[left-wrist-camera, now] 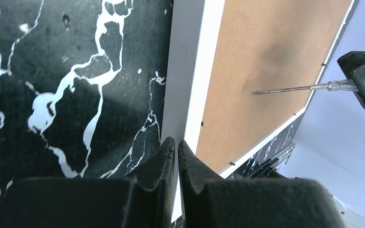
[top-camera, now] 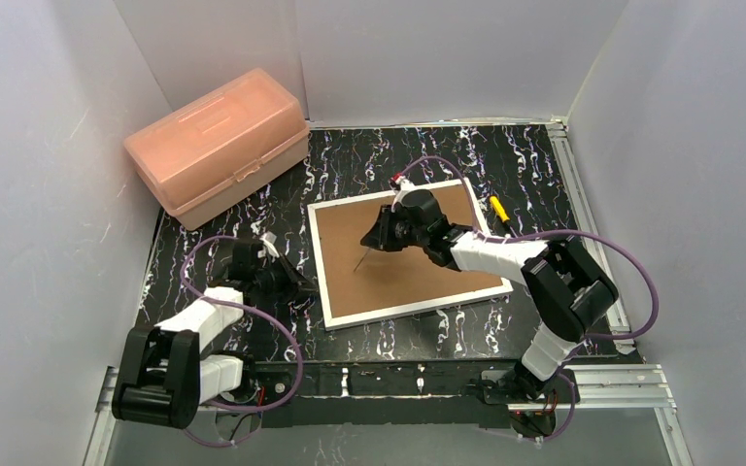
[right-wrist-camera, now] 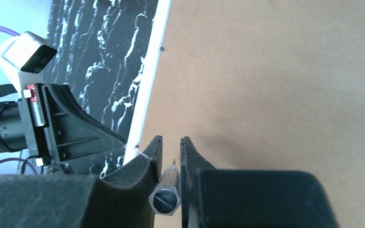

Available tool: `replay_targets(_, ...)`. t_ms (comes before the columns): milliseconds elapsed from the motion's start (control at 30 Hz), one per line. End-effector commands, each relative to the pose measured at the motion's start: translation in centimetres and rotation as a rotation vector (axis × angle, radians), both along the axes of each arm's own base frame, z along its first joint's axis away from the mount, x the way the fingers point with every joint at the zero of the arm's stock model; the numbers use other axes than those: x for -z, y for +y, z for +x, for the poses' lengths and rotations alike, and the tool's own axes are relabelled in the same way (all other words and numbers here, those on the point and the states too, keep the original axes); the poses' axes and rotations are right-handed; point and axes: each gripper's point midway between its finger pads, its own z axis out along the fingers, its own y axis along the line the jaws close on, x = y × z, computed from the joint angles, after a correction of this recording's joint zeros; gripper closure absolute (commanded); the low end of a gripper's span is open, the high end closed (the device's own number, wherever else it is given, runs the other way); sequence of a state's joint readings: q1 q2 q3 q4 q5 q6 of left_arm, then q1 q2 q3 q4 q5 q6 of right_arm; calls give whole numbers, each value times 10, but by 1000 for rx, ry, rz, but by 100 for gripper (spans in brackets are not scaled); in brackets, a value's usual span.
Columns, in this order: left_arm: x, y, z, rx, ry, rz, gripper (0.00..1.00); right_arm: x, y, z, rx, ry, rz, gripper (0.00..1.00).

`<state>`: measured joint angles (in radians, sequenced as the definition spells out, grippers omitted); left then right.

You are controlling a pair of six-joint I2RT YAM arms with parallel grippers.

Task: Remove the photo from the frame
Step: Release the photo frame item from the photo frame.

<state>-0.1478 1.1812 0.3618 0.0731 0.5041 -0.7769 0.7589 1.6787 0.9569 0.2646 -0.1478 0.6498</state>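
The frame [top-camera: 393,282] lies face down on the marbled table, its brown back up and a thin white border around it. The photo is hidden under that back. My left gripper [top-camera: 296,283] is shut, and in the left wrist view its tips [left-wrist-camera: 176,142] sit at the frame's [left-wrist-camera: 247,71] left white border. My right gripper [top-camera: 379,236] hovers over the middle of the back, shut on a clear-handled screwdriver [right-wrist-camera: 165,197]. The screwdriver's thin shaft [left-wrist-camera: 290,89] slants down toward the board [right-wrist-camera: 266,71].
A pink plastic box [top-camera: 219,146] stands at the back left. A yellow-handled tool [top-camera: 498,211] lies by the frame's right edge. White walls close in three sides, and metal rails [top-camera: 583,194] run along the right and near edges.
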Motion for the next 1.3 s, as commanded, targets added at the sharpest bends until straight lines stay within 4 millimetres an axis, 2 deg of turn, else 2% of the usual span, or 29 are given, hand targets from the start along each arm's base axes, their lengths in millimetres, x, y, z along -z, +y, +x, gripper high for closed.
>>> replay_targets(0,-13,5,-7,24,-2,52,92,-52,21,-5,-88,-85,218,99)
replay_targets(200,-34,3,0,32,-52,44,88,-63,27,6,-64,-112,338,99)
replay_targets(300,-39,4,3,38,-72,50,84,-62,22,19,29,-136,370,99)
replay_targets(367,-42,4,7,41,-90,57,78,-69,16,26,86,-191,426,99)
replay_targets(467,-45,4,15,35,-119,56,75,-66,10,35,147,-223,441,99)
replay_targets(633,-48,8,31,1,-128,83,75,-61,11,45,176,-257,460,99)
replay_targets(867,-46,9,52,-41,-130,89,75,-44,11,63,258,-263,499,99)
replay_targets(1000,-43,12,63,-55,-121,99,76,-27,16,70,269,-239,492,99)
replay_targets(1267,-39,15,81,-75,-126,103,76,-7,27,79,275,-190,484,99)
